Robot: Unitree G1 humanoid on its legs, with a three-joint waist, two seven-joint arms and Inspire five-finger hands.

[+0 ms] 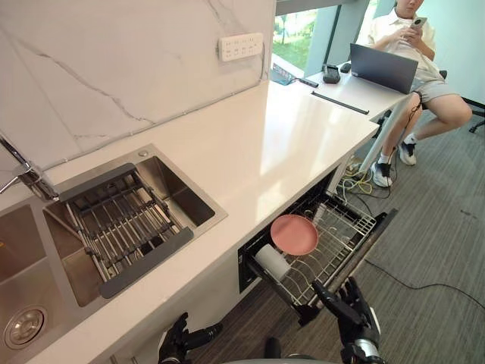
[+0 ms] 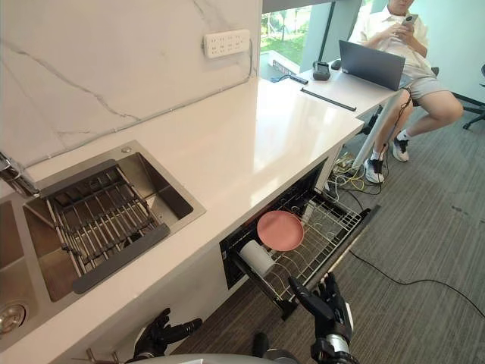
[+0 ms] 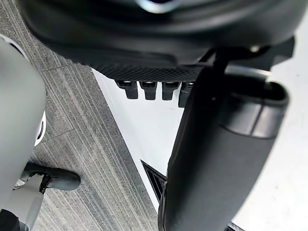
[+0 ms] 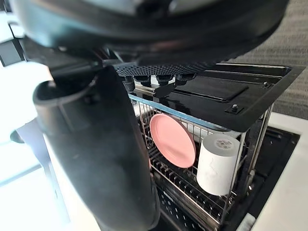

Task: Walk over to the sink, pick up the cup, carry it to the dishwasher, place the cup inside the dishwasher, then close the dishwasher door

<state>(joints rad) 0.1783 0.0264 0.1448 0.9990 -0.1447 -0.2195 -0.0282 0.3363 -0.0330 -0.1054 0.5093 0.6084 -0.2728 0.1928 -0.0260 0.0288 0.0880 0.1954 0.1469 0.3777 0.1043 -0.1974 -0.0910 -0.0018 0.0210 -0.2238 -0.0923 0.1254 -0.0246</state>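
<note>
The white cup [image 1: 271, 262] lies on its side in the dishwasher's wire rack [image 1: 337, 241], low and centre in the head views, just beside a pink plate [image 1: 294, 234] that stands on edge in the same rack. The rack is pulled out over the open dishwasher door [image 4: 211, 89], below the front edge of the white table [image 1: 265, 152].

The right hand [image 1: 352, 311] is at the bottom right of centre, by the near corner of the door. Its fingers [image 4: 161, 78] are straight and spread and hold nothing; their tips sit at the door's edge, though I cannot tell whether they touch it. The left hand [image 1: 176, 345] hangs at the bottom, left of centre, beside the white cabinet front, with its fingers [image 3: 149, 90] relaxed and empty.

At the left the steel sink [image 1: 189, 201] is set into the table, with a drying rack [image 1: 121, 224] across it. In the upper right corner a person [image 1: 413, 45] sits at a desk behind a laptop [image 1: 383, 67]
</note>
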